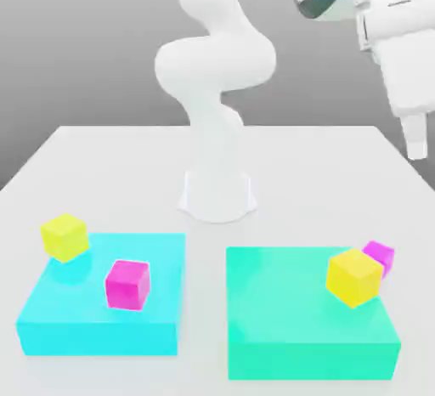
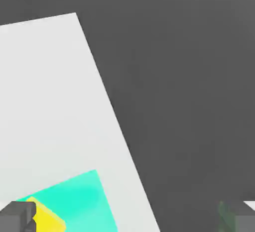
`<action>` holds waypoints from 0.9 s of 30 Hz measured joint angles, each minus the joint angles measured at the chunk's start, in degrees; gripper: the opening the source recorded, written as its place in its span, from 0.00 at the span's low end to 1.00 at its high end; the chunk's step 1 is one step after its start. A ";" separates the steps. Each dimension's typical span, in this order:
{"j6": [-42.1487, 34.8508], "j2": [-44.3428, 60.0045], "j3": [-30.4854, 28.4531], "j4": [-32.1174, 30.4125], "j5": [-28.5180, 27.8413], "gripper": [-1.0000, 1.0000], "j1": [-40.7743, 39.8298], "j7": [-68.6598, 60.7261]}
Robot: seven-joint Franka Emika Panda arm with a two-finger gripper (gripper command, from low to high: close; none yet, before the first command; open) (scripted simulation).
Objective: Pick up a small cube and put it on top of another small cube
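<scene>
Overall, the white surface has plenty of bare room toward its back, on both sides of the robot's round base, while the front is taken up by two flat slabs. At the exterior view's left, the cyan slab reaches close to the front edge of the surface. A yellow cube sits at its back left corner, right at the slab's edge. One small cube, glossy magenta-pink and plain on every face, stands near the middle of the cyan slab, apart from the yellow one and with free slab top all around it. A narrow strip of bare surface separates the cyan slab from the green slab to its right. On the green slab, a second yellow cube stands near the back right corner, and another small cube, more purple than the pink one, sits just behind it at the slab's far right edge, partly hidden by the yellow one. Farthest right, the end effector hangs high above the right edge of the surface, well clear of everything. In the hand view its two dark fingers stand wide apart with nothing between them.
</scene>
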 joint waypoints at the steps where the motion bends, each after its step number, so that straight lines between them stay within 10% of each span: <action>1: 0.91 1.40 0.25 -0.83 0.12 0.50 1.28 -2.57; 20: 22.80 32.10 2.05 -9.30 -5.80 0.50 17.99 -30.81; 21: 24.08 33.67 1.49 -9.00 -6.00 0.00 18.50 -30.64; 27: 24.58 34.45 1.22 -8.85 -6.12 0.00 18.76 -30.54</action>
